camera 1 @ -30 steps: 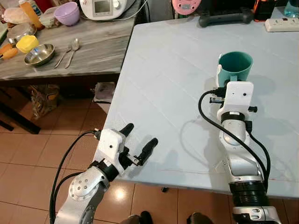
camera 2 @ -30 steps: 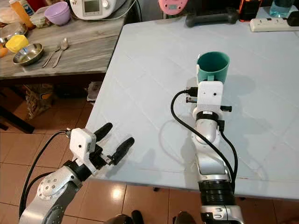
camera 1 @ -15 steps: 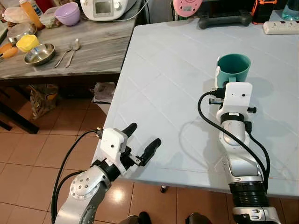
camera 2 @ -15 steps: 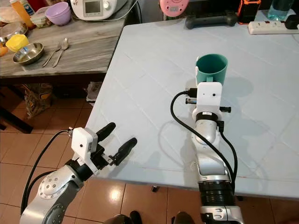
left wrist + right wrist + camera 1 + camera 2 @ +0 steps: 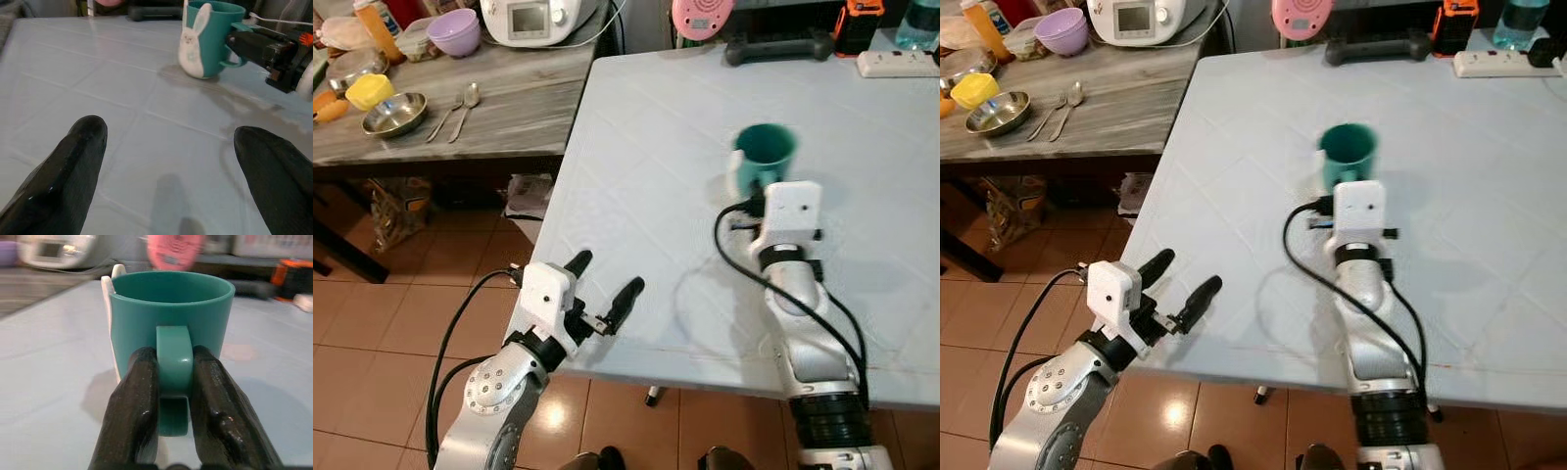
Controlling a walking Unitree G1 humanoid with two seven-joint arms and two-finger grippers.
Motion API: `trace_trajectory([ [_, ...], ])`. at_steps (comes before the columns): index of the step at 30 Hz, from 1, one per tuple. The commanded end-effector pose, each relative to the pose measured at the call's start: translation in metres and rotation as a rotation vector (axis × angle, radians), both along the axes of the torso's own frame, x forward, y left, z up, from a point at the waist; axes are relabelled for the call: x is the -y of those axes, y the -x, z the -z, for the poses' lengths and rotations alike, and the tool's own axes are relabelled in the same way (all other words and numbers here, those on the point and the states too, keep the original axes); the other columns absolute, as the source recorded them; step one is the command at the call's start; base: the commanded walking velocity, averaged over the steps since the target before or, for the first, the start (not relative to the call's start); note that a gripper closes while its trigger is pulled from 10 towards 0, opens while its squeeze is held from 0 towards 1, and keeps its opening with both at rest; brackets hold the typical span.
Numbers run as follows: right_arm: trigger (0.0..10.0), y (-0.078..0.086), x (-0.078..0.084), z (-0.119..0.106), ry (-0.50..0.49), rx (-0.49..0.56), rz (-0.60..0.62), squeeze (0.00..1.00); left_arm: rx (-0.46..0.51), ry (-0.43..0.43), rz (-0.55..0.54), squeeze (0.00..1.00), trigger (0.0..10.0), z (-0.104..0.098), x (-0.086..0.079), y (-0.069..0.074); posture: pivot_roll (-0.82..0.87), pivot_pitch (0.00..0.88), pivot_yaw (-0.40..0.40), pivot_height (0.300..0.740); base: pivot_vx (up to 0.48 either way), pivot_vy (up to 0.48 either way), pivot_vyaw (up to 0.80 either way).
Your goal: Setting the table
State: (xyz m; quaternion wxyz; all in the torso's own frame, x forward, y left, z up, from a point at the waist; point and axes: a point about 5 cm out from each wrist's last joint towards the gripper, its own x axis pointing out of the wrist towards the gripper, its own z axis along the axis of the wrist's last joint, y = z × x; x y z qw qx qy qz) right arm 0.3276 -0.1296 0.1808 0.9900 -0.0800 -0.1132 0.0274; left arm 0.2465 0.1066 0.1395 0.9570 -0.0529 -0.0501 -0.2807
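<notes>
A teal mug (image 5: 764,152) with a white bunny figure on its side is upright at the middle of the light blue table (image 5: 646,127), and looks slightly blurred. My right gripper (image 5: 173,357) is shut on the mug's handle (image 5: 172,352), one finger on each side. Whether the mug's base touches the table I cannot tell. My left gripper (image 5: 607,276) is open at the table's near left corner, with nothing between its fingers. From the left wrist the mug (image 5: 210,39) is far ahead, with the right gripper's black fingers (image 5: 254,46) on its handle.
A wooden counter (image 5: 509,108) on the left carries a steel bowl (image 5: 393,113), a fork and spoon (image 5: 460,103), a purple bowl (image 5: 452,29) and a white cooker (image 5: 543,15). A power strip (image 5: 901,64) and a black object (image 5: 778,47) lie along the table's far edge.
My right gripper has moved the mug to the left and slightly nearer across the table. The left gripper has barely shifted and stays open.
</notes>
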Motion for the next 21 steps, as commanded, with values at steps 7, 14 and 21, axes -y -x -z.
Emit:
trace_trajectory([
  [7, 10.0, 0.01, -0.022, -0.009, 0.008, 0.038, -0.213, 0.0, -0.002, -0.023, -0.359, 0.0, 10.0, 0.006, -0.044, -0.009, -0.14, 0.105, 0.045, 0.74, 0.0, 0.0, 0.0],
  [14, 10.0, 0.012, -0.026, -0.004, 0.027, 0.015, -0.282, 0.0, 0.015, -0.026, -0.546, 0.0, 10.0, 0.005, -0.067, -0.008, -0.1, 0.089, 0.013, 0.74, 0.0, 0.0, 0.0],
  [21, 10.0, 0.008, -0.03, -0.002, 0.032, 0.009, -0.318, 0.0, 0.022, -0.04, -0.632, 0.0, 10.0, 0.006, -0.08, -0.005, -0.07, 0.079, -0.007, 0.74, 0.0, 0.0, 0.0],
])
